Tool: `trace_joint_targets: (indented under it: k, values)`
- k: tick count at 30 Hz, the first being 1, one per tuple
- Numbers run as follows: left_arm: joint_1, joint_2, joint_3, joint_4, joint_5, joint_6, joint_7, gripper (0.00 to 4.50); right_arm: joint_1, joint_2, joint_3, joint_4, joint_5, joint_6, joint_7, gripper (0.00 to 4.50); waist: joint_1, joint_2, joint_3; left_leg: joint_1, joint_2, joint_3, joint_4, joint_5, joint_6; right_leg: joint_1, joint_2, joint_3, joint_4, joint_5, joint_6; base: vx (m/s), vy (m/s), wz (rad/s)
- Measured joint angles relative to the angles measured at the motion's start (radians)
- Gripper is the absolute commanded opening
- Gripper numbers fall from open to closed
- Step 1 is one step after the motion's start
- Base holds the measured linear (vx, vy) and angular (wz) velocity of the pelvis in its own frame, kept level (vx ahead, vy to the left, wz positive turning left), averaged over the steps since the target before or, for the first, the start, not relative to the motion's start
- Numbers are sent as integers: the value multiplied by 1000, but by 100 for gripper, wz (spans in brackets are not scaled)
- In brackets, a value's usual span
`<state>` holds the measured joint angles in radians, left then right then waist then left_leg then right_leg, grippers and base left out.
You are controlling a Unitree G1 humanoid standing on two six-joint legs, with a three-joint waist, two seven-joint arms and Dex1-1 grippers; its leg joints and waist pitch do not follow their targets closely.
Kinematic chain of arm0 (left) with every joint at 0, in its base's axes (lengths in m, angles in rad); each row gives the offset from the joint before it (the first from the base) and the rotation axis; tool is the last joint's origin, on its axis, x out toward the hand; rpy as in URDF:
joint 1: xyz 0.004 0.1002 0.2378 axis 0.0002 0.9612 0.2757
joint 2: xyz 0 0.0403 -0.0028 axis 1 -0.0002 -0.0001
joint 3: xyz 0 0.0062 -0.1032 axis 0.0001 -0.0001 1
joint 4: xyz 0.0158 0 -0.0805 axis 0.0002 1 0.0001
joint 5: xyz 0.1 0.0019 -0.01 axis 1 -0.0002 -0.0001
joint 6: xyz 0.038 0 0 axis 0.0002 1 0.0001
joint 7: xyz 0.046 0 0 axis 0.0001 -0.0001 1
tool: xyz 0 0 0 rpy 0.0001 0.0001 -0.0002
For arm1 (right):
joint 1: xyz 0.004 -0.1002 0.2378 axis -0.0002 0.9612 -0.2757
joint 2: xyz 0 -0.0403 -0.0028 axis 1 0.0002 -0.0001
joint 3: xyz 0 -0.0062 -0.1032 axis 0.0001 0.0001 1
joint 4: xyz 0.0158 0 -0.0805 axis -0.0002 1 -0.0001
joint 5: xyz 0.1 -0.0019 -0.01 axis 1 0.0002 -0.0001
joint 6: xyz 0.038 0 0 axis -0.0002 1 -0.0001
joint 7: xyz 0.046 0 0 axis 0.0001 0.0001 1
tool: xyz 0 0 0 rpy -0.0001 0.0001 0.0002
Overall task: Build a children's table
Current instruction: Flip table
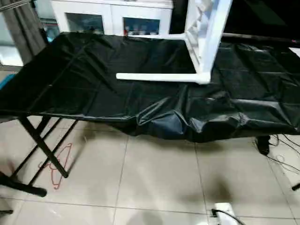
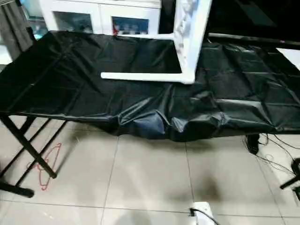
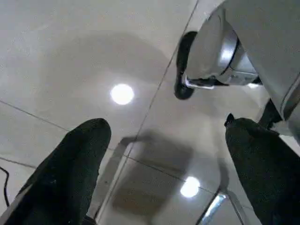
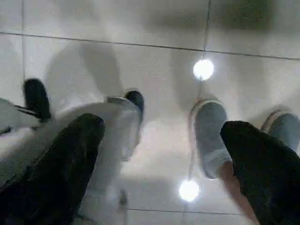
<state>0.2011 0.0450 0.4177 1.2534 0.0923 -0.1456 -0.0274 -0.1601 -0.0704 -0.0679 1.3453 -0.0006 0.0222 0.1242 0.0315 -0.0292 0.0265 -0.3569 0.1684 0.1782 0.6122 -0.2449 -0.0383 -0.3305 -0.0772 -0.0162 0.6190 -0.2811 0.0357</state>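
The children's table lies on its side on the black-covered work table. Its white tabletop stands on edge at the back right, ribbed underside facing left. Two white legs point left from it, a near one and a far one. In the left wrist view my left gripper hangs open over the tiled floor, holding nothing. The right wrist view has my right gripper open above the floor too, its black fingers wide apart and nothing between them.
A white cabinet with glass doors stands behind the work table. Black folding legs and a red hanger are at the lower left. Cables trail at the right. A person's grey shoes stand on the floor near my right gripper.
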Motion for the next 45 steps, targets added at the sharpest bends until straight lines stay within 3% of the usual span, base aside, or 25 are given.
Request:
trace_joint_targets:
  k: [4,8,13,23,32,38,45]
  values:
    - [-1,0,0,2,0,17,0,444,-4,18,21,1,-15,10,3,450,11,0,1,4,0,3,0,0,0,0,-1,1,-6,0,0,0,0,0]
    - [-3,0,-1,10,1,36,0,444,-4,12,23,7,-22,11,-9,450,4,2,3,4,0,5,0,0,0,0,-1,2,-8,0,-1,0,0,0]
    - [-8,0,-1,10,1,59,0,444,-24,17,-32,12,5,15,-33,450,1,-3,1,2,1,6,0,0,0,0,-1,2,-4,0,-1,0,0,0]
    - [-19,0,-1,10,1,88,0,444,-66,56,0,14,-47,17,-67,450,2,-2,2,6,3,10,-1,0,-1,-1,-1,3,-6,0,-1,0,0,0]
    - [-24,6,-1,10,1,105,0,444,-90,-20,19,29,-89,27,-49,450,3,-17,0,5,5,15,-1,0,0,0,-1,3,-5,0,-1,0,0,0]
    - [-27,10,-1,10,1,118,0,444,-19,-23,27,35,-116,-4,-32,450,4,-23,0,5,5,18,-2,0,0,-1,-1,4,-7,0,-1,0,0,0]
    - [-29,14,-1,10,1,129,0,444,1,-40,35,37,-137,-29,-28,450,3,-30,1,7,6,18,-3,0,-1,-2,-2,3,-6,1,-2,0,0,0]
